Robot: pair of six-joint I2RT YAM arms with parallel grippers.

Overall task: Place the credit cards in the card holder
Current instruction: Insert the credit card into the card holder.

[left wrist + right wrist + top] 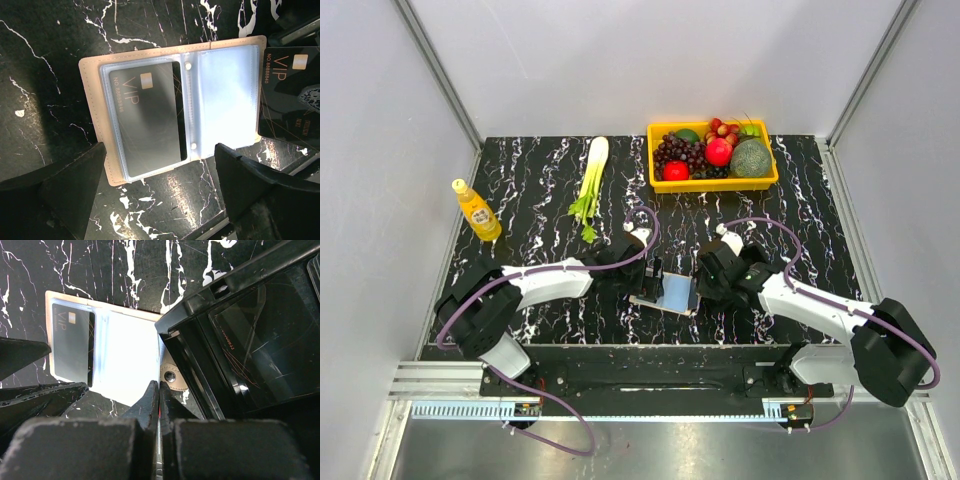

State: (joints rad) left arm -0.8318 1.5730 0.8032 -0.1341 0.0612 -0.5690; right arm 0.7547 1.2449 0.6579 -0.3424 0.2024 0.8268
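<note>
The beige card holder [675, 293] lies open on the black marble table between my grippers. In the left wrist view the card holder [92, 115] shows a dark VIP credit card [147, 117] in its left clear sleeve; the right sleeve [225, 95] looks empty. My left gripper [160, 155] is open and hovers over the holder's near edge. My right gripper [159, 386] is shut on a thin card seen edge-on, at the holder's right edge [125, 355] beside the clasp tab [172, 376]. This is another VIP card [287, 80].
A black card case [250, 340] with a dark card sits right beside the holder. A yellow tray [660, 185] of fruit stands at the back. A green stalk vegetable [592, 180] and a yellow bottle [478, 212] are at the back left.
</note>
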